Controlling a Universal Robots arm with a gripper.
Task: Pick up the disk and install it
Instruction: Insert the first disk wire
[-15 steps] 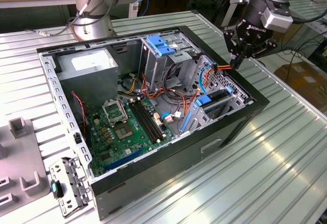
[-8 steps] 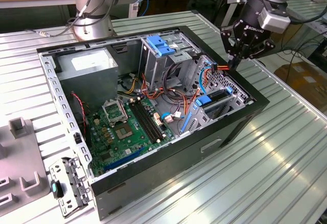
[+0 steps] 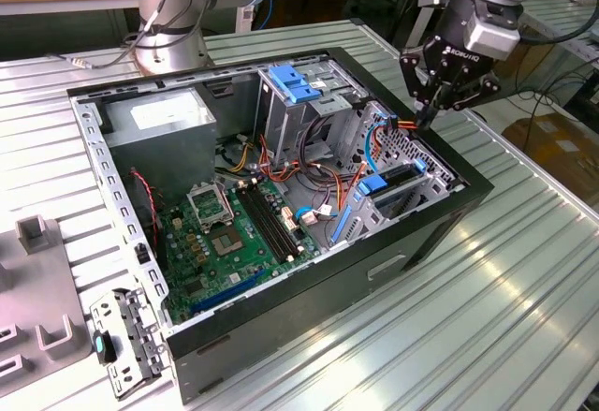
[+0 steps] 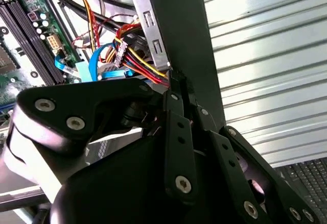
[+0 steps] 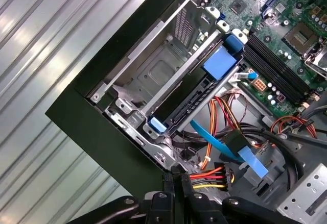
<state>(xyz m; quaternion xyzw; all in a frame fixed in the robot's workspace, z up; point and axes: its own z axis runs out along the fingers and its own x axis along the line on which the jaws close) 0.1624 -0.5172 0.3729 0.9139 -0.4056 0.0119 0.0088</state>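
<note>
— Where is the disk sitting?
— The flat dark metal disk with blue side rails (image 5: 194, 101) is resting on edge in the grey drive cage (image 5: 153, 71), at three o'clock of the black computer case (image 3: 412, 242) in the exterior view.
— And the fingers?
— I am holding the fingers (image 4: 174, 117) narrow, closed on the red-and-yellow power leads (image 5: 204, 175), gripping them by the connector.

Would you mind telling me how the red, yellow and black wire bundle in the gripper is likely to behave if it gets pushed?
The wire bundle will probably flex rather than resist: its thin separate strands already curve loosely. It looks light, yet it likely springs back, since one end sits in a connector.
</note>
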